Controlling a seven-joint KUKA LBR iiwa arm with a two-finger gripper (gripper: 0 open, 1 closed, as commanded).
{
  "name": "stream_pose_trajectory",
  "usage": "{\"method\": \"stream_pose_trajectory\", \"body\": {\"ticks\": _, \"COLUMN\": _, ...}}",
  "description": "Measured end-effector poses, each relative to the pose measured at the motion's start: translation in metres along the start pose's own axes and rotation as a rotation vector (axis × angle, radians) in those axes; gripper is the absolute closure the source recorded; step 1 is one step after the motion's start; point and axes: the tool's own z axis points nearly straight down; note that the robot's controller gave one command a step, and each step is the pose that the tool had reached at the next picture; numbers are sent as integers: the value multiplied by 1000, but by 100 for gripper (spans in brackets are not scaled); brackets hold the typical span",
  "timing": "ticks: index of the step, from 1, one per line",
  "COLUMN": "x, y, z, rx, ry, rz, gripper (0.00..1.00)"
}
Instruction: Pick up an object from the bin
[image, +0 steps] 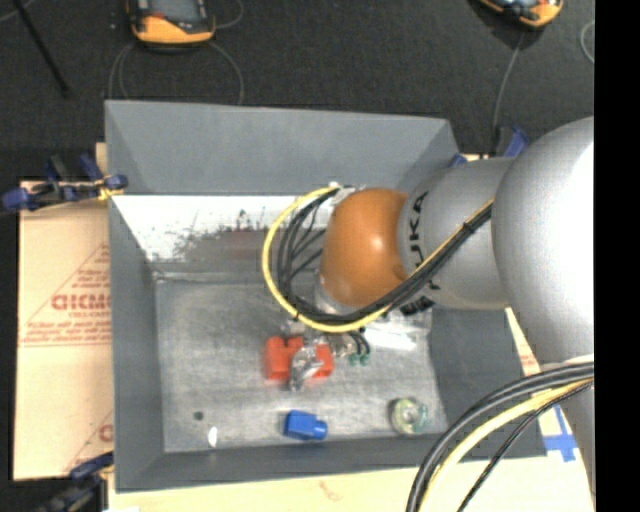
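Note:
My gripper (303, 370) reaches down from under the wrist to the bin floor, a little right of the middle. It sits right on a red-orange blocky thing (281, 357), whose red shows on both sides of the gripper's grey metal. The wrist hides much of the gripper from above. A small blue block (304, 427) lies just in front of it, near the bin's front wall. A small dark green thing (357, 351) lies close on the gripper's right.
A clear, greenish round thing (408, 414) rests in the front right corner. A tiny white bit (212, 436) and a dark speck (198, 417) lie at the front left. A white flat thing (398, 338) lies under the arm on the right. The arm covers the bin's right back part.

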Motion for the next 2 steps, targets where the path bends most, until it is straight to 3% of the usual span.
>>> {"method": "stream_pose_trajectory", "body": {"ticks": 1, "x": -4, "y": 0, "z": -57, "rx": 2, "ry": 11, "rz": 1, "gripper": 100}}
{"method": "stream_pose_trajectory", "body": {"ticks": 2, "x": -7, "y": -1, "z": -113, "rx": 3, "ry": 11, "rz": 2, "gripper": 100}}
